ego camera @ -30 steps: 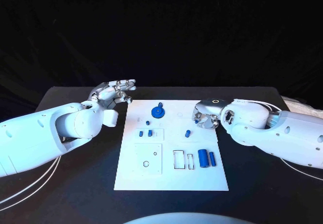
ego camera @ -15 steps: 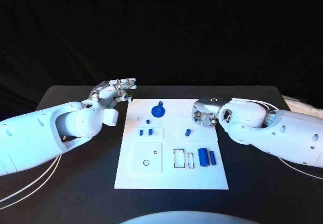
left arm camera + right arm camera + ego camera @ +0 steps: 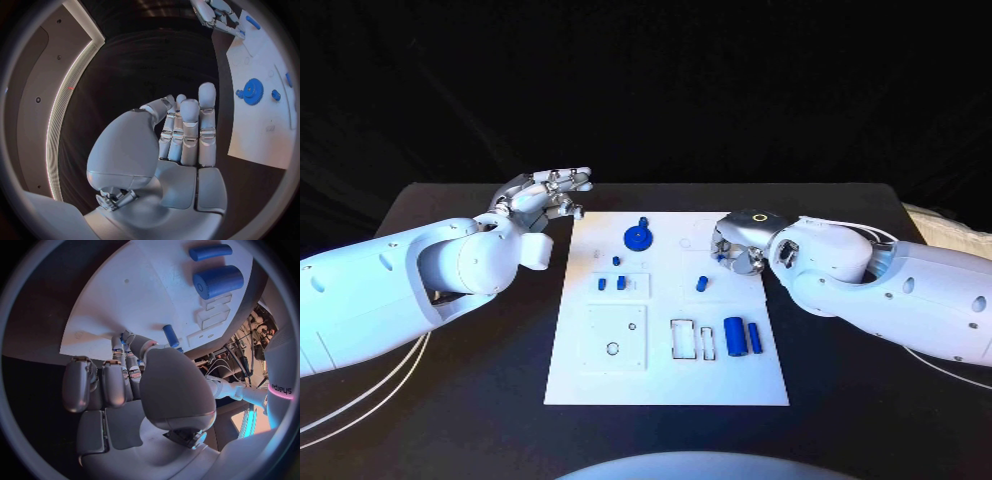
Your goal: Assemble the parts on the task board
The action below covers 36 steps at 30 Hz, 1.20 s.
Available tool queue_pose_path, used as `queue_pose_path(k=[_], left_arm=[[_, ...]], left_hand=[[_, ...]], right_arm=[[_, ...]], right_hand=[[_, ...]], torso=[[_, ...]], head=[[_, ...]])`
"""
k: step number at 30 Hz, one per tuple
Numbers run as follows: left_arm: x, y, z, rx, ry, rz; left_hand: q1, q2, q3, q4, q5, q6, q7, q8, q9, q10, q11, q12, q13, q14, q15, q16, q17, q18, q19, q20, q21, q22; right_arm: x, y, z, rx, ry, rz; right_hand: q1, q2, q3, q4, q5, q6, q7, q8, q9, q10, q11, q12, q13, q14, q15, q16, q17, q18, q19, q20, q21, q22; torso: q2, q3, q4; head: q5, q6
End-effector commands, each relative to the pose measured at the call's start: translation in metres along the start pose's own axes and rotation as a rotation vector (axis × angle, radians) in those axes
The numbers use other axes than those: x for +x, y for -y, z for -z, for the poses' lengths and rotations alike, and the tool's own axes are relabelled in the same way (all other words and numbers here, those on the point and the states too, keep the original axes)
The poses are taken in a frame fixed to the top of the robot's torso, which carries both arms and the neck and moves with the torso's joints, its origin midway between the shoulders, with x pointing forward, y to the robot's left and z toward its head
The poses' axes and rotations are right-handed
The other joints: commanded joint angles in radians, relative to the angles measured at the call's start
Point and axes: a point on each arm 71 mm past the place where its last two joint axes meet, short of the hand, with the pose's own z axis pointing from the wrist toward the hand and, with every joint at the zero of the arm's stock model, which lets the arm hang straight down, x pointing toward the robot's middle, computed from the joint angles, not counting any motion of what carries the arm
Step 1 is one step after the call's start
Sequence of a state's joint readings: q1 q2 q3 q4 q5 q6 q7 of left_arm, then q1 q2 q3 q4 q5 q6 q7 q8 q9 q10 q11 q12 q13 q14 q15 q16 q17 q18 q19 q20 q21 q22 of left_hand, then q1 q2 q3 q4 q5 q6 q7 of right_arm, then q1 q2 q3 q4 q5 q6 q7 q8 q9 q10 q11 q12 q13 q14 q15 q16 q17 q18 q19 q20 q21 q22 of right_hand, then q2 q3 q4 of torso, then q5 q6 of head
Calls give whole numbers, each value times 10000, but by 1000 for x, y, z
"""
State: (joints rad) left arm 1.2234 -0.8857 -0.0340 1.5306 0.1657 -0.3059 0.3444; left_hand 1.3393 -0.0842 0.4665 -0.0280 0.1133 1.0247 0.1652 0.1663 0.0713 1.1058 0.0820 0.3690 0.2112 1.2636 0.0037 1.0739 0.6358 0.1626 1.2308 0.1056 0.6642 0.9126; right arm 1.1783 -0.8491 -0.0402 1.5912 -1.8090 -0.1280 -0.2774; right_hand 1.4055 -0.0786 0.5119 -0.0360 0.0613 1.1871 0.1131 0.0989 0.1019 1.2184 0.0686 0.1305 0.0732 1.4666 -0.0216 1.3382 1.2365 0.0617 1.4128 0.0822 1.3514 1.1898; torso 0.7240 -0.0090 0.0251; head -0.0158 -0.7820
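The white task board (image 3: 668, 375) lies mid-table. On it sit a blue gear (image 3: 636, 238) (image 3: 253, 91), two short pegs (image 3: 610, 284), a single peg (image 3: 702, 284) (image 3: 170, 335), a thick blue cylinder (image 3: 734, 337) (image 3: 217, 281) and a thinner one (image 3: 754, 338) (image 3: 210, 252). My right hand (image 3: 737, 252) (image 3: 134, 375) hovers at the board's right edge with its fingers curled in. A small blue part (image 3: 123, 336) peeks out at its fingertips, pinched there. Beyond the board's far left corner my left hand (image 3: 545, 195) (image 3: 184, 135) is raised, fingers straight and holding nothing.
The black table (image 3: 459, 210) spreads around the board, with bare room on both sides and in front. White cables (image 3: 365, 395) trail under my left arm. Rectangular recesses (image 3: 692, 340) sit in the board's near half.
My right hand has stayed in place, still curled. The left hand and the parts on the board have stayed put.
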Motion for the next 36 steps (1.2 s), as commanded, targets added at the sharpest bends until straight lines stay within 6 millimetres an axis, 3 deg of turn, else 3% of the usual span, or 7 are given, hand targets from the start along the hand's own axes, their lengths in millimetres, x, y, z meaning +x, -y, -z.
queue_pose_path(k=[1,9,15,27,36], left_arm=[[3,1,0,112,-287,9],[2,0,0,97,-301,6],[2,0,0,88,-320,12],[5,-1,1,74,-405,41],[11,-2,1,29,-568,91]], left_hand=[[106,-34,10,-51,64,-63,-2,49,2,-57,5,64,8,-71,-20,47,-9,116,-12,-26,-42,-10],[113,-37,12,-63,66,-67,0,58,2,-71,7,84,15,-78,-20,45,-20,118,-16,-27,-60,-22],[116,-41,12,-71,68,-78,5,63,1,-89,12,101,22,-84,-19,44,-29,120,-19,-27,-77,-33],[116,-41,12,-71,68,-78,5,63,1,-89,12,101,22,-84,-19,44,-29,120,-19,-27,-77,-33],[116,-41,12,-71,68,-78,5,63,1,-89,12,101,22,-84,-19,44,-29,120,-19,-27,-77,-33]], right_arm=[[-6,-1,4,151,572,9],[-18,-2,15,62,1078,-271],[-25,-16,20,-363,1253,-647],[-27,-84,21,-2255,1109,-1579],[-6,-123,11,-3223,368,-1935]], right_hand=[[-48,36,59,-2,17,64,32,38,15,241,-155,-39,-2,487,-37,-25,-23,159,60,0,19,-15],[-69,11,76,-18,24,54,38,24,20,239,-150,-72,-12,486,-35,-21,-20,160,60,0,16,-20],[-78,2,112,-40,47,47,49,9,27,244,-145,-103,-21,483,-37,-24,-26,160,62,-1,17,-19],[-87,-1,208,-100,109,18,89,-32,41,250,-123,-182,-39,478,-35,-24,-33,166,55,-6,2,-44],[-102,-7,247,-134,145,-6,111,-58,47,238,-105,-231,-47,474,-26,-28,-44,170,47,-3,-11,-65]], torso=[[-8,1,-8],[0,3,-16],[10,0,4],[5,-22,11],[5,-29,22]], head=[[-8,15],[-20,45],[28,37],[384,-66],[650,-159]])
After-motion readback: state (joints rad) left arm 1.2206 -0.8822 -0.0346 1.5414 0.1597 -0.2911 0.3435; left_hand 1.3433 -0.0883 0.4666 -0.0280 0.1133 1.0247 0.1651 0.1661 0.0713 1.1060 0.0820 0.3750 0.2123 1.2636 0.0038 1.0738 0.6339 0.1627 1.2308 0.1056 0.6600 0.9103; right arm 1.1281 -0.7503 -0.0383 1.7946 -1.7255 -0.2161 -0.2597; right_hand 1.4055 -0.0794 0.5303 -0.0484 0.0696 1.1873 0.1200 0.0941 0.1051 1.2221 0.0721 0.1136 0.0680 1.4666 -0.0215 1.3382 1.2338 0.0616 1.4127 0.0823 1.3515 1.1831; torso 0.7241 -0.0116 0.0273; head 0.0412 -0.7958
